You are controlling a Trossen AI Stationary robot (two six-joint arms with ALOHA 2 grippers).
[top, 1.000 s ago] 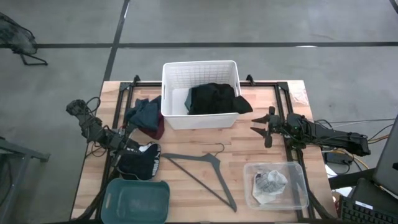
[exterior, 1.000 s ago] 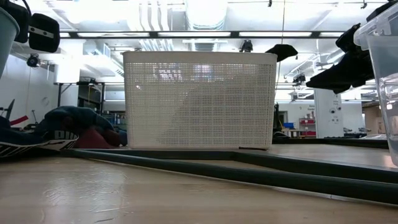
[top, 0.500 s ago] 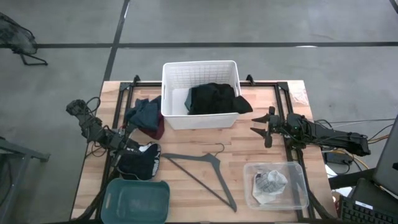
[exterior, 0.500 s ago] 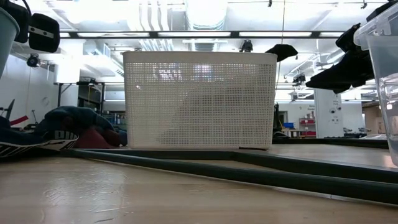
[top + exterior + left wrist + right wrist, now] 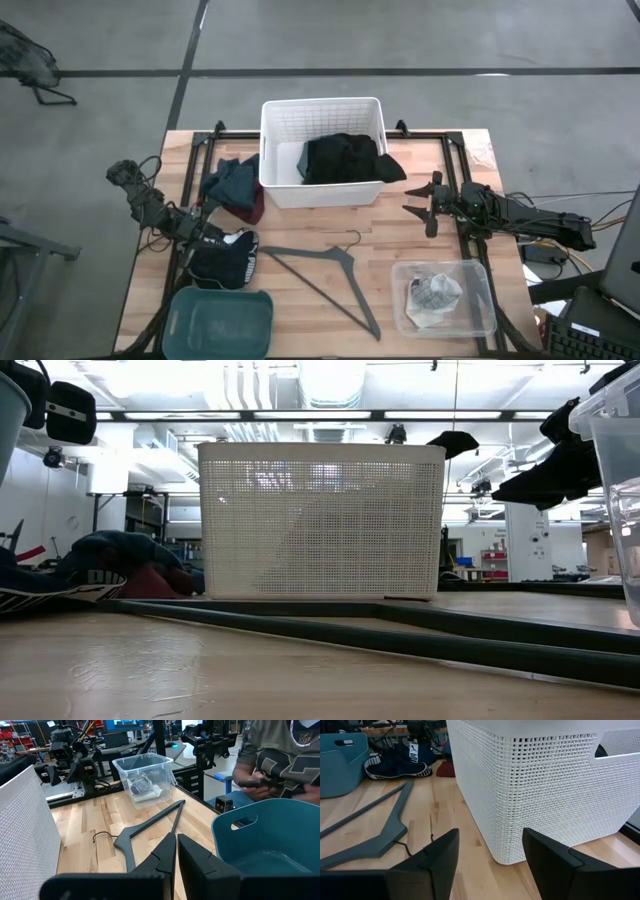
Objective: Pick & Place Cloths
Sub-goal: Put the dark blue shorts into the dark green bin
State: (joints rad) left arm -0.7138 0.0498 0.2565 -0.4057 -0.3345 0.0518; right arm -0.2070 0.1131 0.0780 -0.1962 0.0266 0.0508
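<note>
Nothing has changed over the last second: both arms and every cloth lie exactly as they did, so the work is paused, not advancing. On the left side, the left gripper [image 5: 205, 232] rests low on the table with its fingers [image 5: 200, 857] closed together and holding nothing; it sits right at the edge of the navy garment with white print [image 5: 226, 258], just behind the teal tub [image 5: 218, 322]. A little further back, the teal and maroon cloths [image 5: 235, 187] lie in a heap against the left wall of the white basket [image 5: 322, 112]. Inside the basket a black garment [image 5: 345, 158] is already placed, one corner hanging over the right rim. The grey hanger [image 5: 325, 275] lies in front of the basket. On the right, the right gripper [image 5: 425, 205] waits with fingers spread wide, empty, facing the basket. Small pale pieces [image 5: 433, 293] sit in the clear box [image 5: 480, 322]. By this state, most cloths are still outside the basket.
</note>
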